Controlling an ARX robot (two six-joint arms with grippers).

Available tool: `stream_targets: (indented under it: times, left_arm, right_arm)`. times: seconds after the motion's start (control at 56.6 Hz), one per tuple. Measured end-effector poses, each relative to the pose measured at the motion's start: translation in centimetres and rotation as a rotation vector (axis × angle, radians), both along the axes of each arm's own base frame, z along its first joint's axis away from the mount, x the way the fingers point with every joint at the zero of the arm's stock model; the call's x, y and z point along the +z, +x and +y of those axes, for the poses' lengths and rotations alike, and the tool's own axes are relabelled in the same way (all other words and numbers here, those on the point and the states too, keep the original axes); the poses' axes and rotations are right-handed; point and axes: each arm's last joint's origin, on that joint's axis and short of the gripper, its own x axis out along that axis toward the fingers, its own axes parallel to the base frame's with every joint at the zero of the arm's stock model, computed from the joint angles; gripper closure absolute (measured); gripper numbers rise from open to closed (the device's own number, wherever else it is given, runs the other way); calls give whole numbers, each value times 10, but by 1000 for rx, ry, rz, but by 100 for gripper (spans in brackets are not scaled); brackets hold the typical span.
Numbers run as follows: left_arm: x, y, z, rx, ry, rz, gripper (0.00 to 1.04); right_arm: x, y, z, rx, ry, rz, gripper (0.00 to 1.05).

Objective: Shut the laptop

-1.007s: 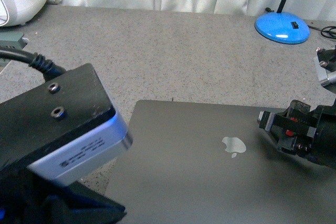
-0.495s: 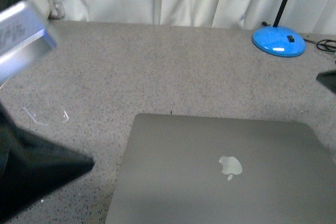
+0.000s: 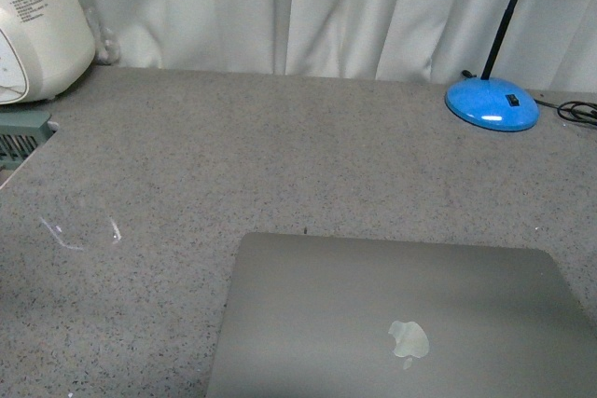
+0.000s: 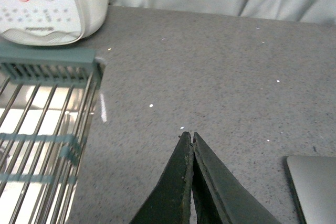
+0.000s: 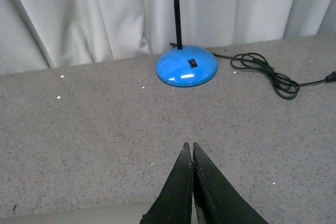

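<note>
The grey laptop (image 3: 401, 323) lies shut and flat on the speckled grey table, lid up, with the apple logo (image 3: 409, 340) showing, at the near right of the front view. One corner of it shows in the left wrist view (image 4: 315, 184), and a strip of its edge shows in the right wrist view (image 5: 79, 214). Neither arm shows in the front view. My left gripper (image 4: 190, 139) is shut and empty above bare table, to the left of the laptop. My right gripper (image 5: 189, 148) is shut and empty just past the laptop's far edge.
A blue lamp base (image 3: 492, 104) with a black stem stands at the back right, its cable (image 5: 268, 74) coiled beside it. A white rice cooker (image 3: 33, 30) stands at the back left. A wire rack (image 4: 39, 129) with a green rim lies left. White curtains hang behind the table.
Both arms have drawn back out of the front view. The right gripper has left the lid. The laptop stays shut and now sits lower in the front view.
</note>
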Motion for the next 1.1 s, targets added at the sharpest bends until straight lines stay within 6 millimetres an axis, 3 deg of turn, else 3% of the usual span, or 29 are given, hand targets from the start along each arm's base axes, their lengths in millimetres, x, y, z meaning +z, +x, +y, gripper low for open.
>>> stream_targets:
  times: [0.212, 0.3, 0.424, 0.513, 1.096]
  left_arm:
    - [-21, -49, 1, 36, -114, -54, 101]
    - [-25, -61, 0, 61, -136, -129, 101]
    - [-19, -75, -3, 51, -38, -320, 101]
    - [-16, -86, -4, 47, -6, -345, 101]
    - [-19, -104, -4, 43, 16, -352, 101]
  right_arm:
    - [-20, -38, 14, -42, -65, -35, 104]
    - [-25, -47, 18, -13, -82, -81, 103]
    - [-12, -51, 18, 57, -74, -212, 104]
    - [-1, -53, 5, 68, -73, -282, 104]
    - [6, -81, -29, 43, -102, -226, 104]
